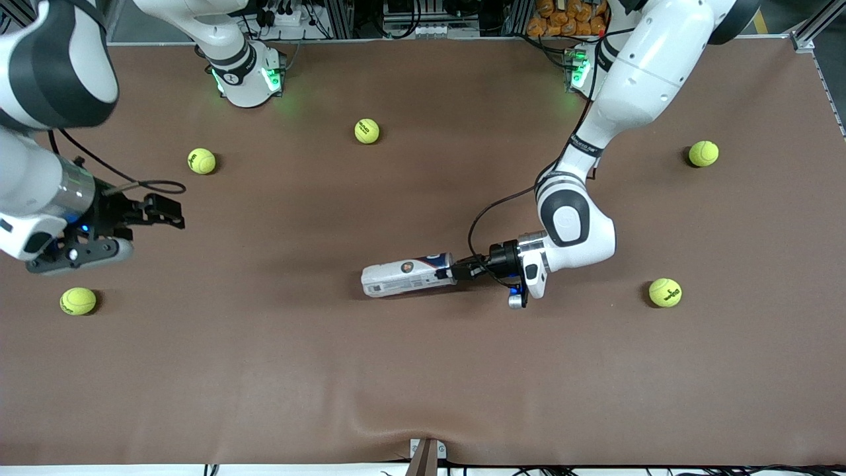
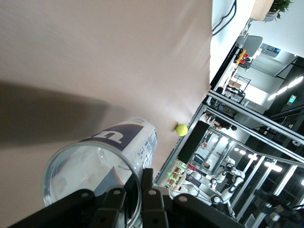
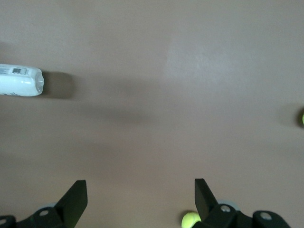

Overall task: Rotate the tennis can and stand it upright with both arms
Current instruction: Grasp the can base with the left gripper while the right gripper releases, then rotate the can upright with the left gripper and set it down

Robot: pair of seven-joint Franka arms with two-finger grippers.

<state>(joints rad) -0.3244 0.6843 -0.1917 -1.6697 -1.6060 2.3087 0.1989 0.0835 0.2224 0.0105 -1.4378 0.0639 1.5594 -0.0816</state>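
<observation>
Tennis can (image 1: 408, 276): a slim clear tube with a white and dark-blue label, held on its side in the air above the middle of the brown table (image 1: 423, 383). Its open, silver-rimmed mouth points toward the left arm's end of the table; its closed base points toward the right arm's end.

Left gripper (image 1: 462, 270): at the can's mouth, fingers closed on the rim, one seemingly inside the opening and one outside, as the left wrist view shows (image 2: 128, 199).

Right gripper (image 1: 142, 213): held over the table well apart from the can, toward the right arm's end, with its fingers spread wide and holding nothing. This arm is moving. In its wrist view the can's base (image 3: 21, 80) appears far off.

Step in hand, as judged: the left arm has secured the mouth end, and the raising appears to have begun, since the can is off the table. The next move probably calls for pivoting the can about its base.

Tennis balls: five yellow-green balls lie scattered, all well apart from the can; the one nearest it (image 1: 665, 292) lies toward the edge where the arms are mounted.

Writing: part of a large letter in white on blue, likely a W, shows on the label (image 2: 111, 137); a barcode panel and small print are too fine to read.
</observation>
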